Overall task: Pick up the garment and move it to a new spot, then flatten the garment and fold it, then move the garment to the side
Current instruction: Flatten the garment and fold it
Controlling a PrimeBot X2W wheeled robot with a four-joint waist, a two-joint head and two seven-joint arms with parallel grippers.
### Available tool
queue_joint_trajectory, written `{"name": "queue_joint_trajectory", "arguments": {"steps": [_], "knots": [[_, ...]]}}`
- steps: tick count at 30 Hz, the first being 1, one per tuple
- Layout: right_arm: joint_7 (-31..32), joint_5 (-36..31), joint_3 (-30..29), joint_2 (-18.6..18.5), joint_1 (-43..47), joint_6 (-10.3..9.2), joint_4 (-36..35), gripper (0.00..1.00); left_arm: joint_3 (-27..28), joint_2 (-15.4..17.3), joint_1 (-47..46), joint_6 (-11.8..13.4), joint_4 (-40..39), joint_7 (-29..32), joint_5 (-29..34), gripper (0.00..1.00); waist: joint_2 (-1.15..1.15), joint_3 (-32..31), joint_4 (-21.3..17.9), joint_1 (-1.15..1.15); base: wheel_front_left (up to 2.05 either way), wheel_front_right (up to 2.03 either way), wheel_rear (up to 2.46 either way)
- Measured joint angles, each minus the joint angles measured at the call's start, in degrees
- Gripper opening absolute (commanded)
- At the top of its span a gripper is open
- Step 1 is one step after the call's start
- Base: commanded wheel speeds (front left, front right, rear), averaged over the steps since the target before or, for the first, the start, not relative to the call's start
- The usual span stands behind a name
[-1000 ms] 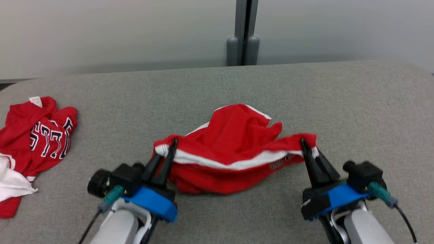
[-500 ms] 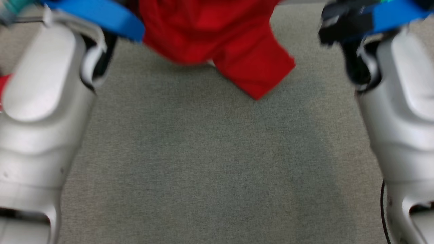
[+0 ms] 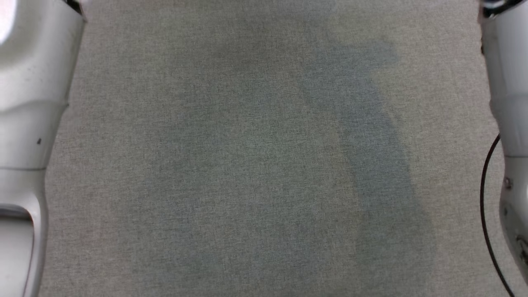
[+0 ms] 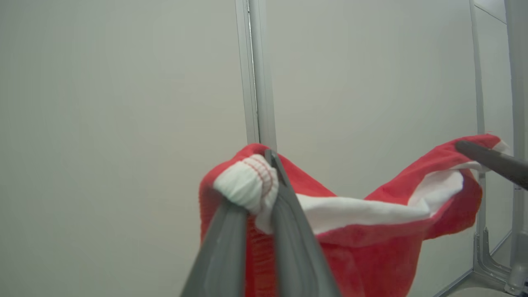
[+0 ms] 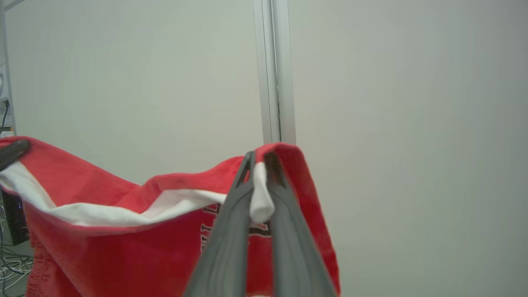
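The garment (image 4: 371, 243) is red with a white waistband and hangs in the air between my two grippers. In the left wrist view my left gripper (image 4: 264, 165) is shut on a bunched white and red corner of it. My right gripper (image 5: 258, 161) is shut on the opposite end of the waistband (image 5: 123, 212), beside dark lettering on the red cloth. The other arm's dark fingertip (image 4: 491, 161) pinches the far end in the left wrist view. In the head view my two pale forearms (image 3: 29, 103) (image 3: 509, 103) rise at the sides over the grey table (image 3: 264, 165).
A pale wall with a vertical metal post (image 4: 255, 74) stands behind the lifted garment. Cables (image 5: 12, 268) lie low at the left of the right wrist view. A black cable (image 3: 486, 214) runs along my right forearm.
Both grippers have lifted the garment off the table and up out of the head view. The head view has tilted down, so the other red clothes at the left are no longer in it.
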Motion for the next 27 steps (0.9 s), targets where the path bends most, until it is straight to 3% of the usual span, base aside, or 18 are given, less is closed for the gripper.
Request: {"name": "queue_joint_trajectory", "arguments": {"steps": [10, 17, 27], "knots": [[0.01, 4.20, 4.64, -0.05, 18.53, 0.00, -1.75, 0.00, 2.67, -0.24, 22.14, 0.01, -5.32, -0.01, 0.44, 0.00, 0.00, -0.89, 0.17, -0.01, 0.00, 0.00, 0.00], [0.02, 5.23, 5.16, 0.11, 35.15, 0.00, -5.63, 0.00, 6.80, -1.66, 41.15, 0.00, -10.87, -0.01, 2.61, 0.00, 0.00, -3.61, 0.08, -0.01, 0.00, 0.00, 0.00], [0.01, 5.45, 4.34, -0.10, 56.86, 0.00, -13.08, 0.00, 7.28, -2.16, 62.67, 0.00, -16.47, 0.00, 5.44, 0.00, 0.00, -9.03, 0.68, -0.03, 0.00, 0.00, 0.00]]}}
